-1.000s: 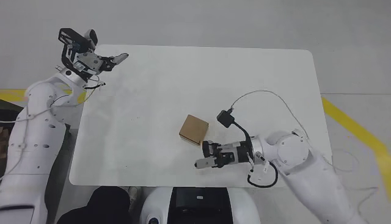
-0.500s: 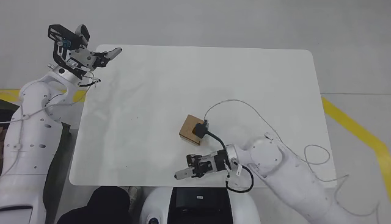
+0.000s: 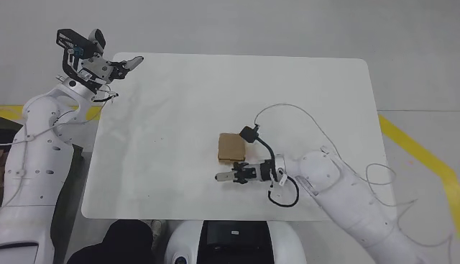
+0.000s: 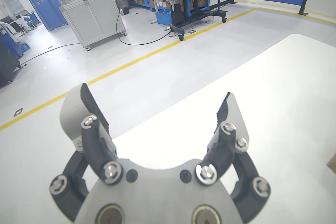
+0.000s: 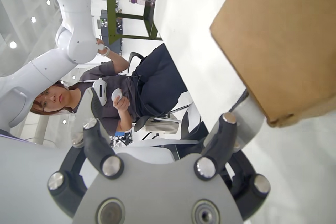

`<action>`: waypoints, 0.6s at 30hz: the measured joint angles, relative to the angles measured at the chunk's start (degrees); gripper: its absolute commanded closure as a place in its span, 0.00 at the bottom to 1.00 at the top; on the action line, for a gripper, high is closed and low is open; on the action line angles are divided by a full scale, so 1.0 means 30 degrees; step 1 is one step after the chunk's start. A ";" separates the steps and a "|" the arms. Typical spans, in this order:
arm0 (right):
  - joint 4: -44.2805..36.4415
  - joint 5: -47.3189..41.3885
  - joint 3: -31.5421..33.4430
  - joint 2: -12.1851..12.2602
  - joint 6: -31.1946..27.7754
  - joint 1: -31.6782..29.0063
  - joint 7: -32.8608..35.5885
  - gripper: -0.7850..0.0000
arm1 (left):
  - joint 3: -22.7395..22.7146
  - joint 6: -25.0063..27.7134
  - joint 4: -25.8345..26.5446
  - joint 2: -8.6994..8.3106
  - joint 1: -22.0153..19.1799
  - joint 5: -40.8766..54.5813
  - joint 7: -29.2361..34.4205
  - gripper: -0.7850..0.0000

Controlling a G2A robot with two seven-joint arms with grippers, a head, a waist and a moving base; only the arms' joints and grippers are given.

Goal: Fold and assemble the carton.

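Note:
The brown carton (image 3: pixel 232 147) lies folded as a small closed box on the white table (image 3: pixel 302 91), near its front middle. My right gripper (image 3: pixel 224 176) stands open just in front of the carton, low over the table. In the right wrist view the carton (image 5: pixel 283 33) looms close, and it hides part of one finger of the right gripper (image 5: pixel 168 101), which lies against its near edge. My left gripper (image 3: pixel 126 65) hangs open and empty over the far left corner of the table. A corner of the carton (image 4: pixel 332 166) shows at the edge of the left wrist view, far from the left gripper (image 4: pixel 156 93).
The table's front edge (image 3: pixel 187 216) runs close behind the right gripper. A loose cable (image 3: pixel 302 109) loops from the right wrist above the table. The wide far and right parts of the tabletop hold nothing.
My right gripper swung out towards the table's front edge, then came back up to the carton's near side. The carton shifted slightly right and turned squarer. The left arm drew back a little.

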State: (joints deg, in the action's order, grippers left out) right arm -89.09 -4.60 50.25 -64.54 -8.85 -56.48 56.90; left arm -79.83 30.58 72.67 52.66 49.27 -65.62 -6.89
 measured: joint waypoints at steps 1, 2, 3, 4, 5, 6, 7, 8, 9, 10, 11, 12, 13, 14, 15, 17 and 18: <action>0.0055 0.0547 0.0067 0.0026 0.0132 0.0130 -0.0134 0.00 | 0.0000 0.0000 0.0000 0.0000 0.0000 0.0000 0.0000 0.00; 0.0091 0.1022 0.0111 0.0035 0.0205 0.0234 -0.0230 0.00 | 0.0000 0.0000 0.0000 0.0000 0.0000 0.0000 0.0000 0.00; 0.0200 0.1281 0.0186 0.0035 0.0205 0.0373 -0.0310 0.00 | 0.0000 0.0000 0.0000 0.0000 0.0000 0.0000 0.0000 0.00; 0.0330 0.1364 0.0254 0.0036 0.0173 0.0507 -0.0348 0.00 | 0.0000 0.0000 0.0000 0.0000 0.0000 0.0000 0.0000 0.00; 0.0462 0.1512 0.0320 0.0036 0.0120 0.0651 -0.0390 0.00 | 0.0000 0.0000 0.0000 0.0000 0.0000 0.0000 0.0000 0.00; 0.0620 0.1776 0.0421 0.0040 0.0042 0.0844 -0.0472 0.00 | 0.0000 0.0000 0.0000 0.0000 0.0000 0.0000 0.0000 0.00; 0.0717 0.2001 0.0503 0.0049 -0.0011 0.0973 -0.0540 0.00 | 0.0000 0.0000 0.0000 0.0000 0.0000 0.0000 0.0000 0.00; 0.0788 0.2206 0.0586 0.0061 -0.0068 0.1077 -0.0595 0.00 | 0.0000 0.0000 0.0000 0.0000 0.0000 0.0000 0.0000 0.00; 0.0828 0.2490 0.0702 0.0087 -0.0192 0.1186 -0.0626 0.00 | 0.0000 0.0000 0.0000 0.0000 0.0000 0.0000 0.0000 0.00; 0.0783 0.2801 0.0772 0.0118 -0.0394 0.1264 -0.0586 0.00 | 0.0000 0.0000 0.0000 0.0000 0.0000 0.0000 0.0000 0.00; 0.0686 0.3247 0.0824 0.0161 -0.0730 0.1331 -0.0467 0.00 | 0.0000 0.0000 0.0000 0.0000 0.0000 0.0000 0.0000 0.00; 0.0476 0.3930 0.0901 0.0236 -0.1345 0.1389 -0.0233 0.00 | 0.0000 0.0000 0.0000 0.0000 0.0000 0.0000 0.0000 0.00; 0.0263 0.4453 0.1002 0.0306 -0.1886 0.1393 -0.0076 0.00 | 0.0000 0.0000 0.0000 0.0000 0.0000 0.0000 0.0000 0.00; 0.0025 0.4992 0.1144 0.0388 -0.2428 0.1350 0.0032 0.00 | 0.0000 0.0000 0.0000 0.0000 0.0000 0.0000 0.0000 0.00; -0.0334 0.5765 0.1388 0.0512 -0.3100 0.1221 0.0062 0.00 | 0.0000 0.0000 0.0000 0.0000 0.0000 0.0000 0.0000 0.00; -0.0969 0.7112 0.1822 0.0708 -0.4044 0.0917 -0.0186 0.00 | 0.0000 0.0000 0.0000 0.0000 0.0000 0.0000 0.0000 0.00; -0.1415 0.8106 0.2119 0.0838 -0.4616 0.0657 -0.0504 0.00 | 0.0000 0.0000 0.0000 0.0000 0.0000 0.0000 0.0000 0.00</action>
State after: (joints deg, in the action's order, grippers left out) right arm -93.33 19.72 56.61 -62.03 -22.70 -54.51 55.39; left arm -79.83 30.58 72.67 52.66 49.27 -65.62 -6.89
